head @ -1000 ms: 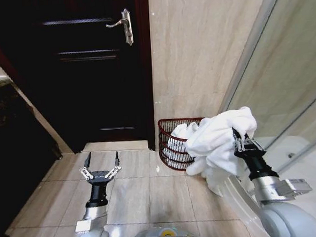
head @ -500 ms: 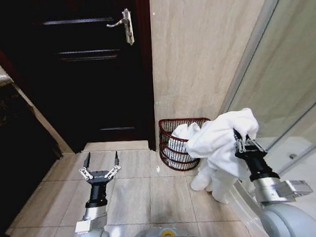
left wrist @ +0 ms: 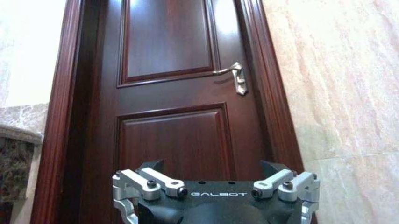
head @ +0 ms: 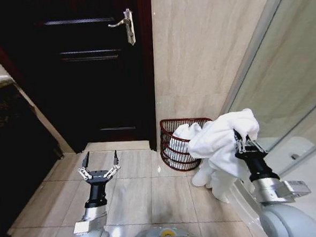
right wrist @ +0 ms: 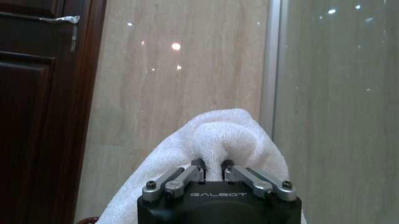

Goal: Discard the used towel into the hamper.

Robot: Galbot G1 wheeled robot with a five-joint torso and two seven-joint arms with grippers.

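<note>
Tiled floor [head: 152,191]; towel [head: 221,141] hanging lower beside hamper [head: 173,150], right end effector [head: 245,144] still clenched on it; left end effector [head: 99,162] released

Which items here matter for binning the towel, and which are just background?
Job:
towel, pinched in the right claw
hamper, already holding white cloth

Background:
door
door handle
left claw, open and idle over the floor
glass panel

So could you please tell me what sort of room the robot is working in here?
Most likely a bathroom: a glass shower screen stands on the right, beige stone-look tile covers the wall and floor, and a wire hamper by the dark wooden door already holds white towels.
</note>
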